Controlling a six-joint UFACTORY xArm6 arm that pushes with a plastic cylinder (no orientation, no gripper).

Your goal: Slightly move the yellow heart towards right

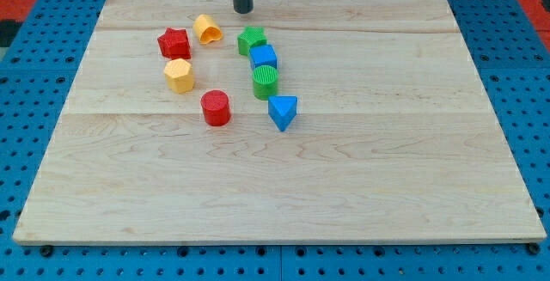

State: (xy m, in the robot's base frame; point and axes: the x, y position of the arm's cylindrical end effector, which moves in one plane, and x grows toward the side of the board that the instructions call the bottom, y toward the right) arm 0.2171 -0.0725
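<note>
Wooden bench point(344, 186) on blue pegboard is carrying the yellow heart point(206, 28) near its top-left, rod tip point(243, 10) sitting just upper-right with no hand visible, risking shoving it into the green star point(251, 39).

Yellow heart point(206, 28), red star point(174, 43), blue cube point(264, 56).
</note>
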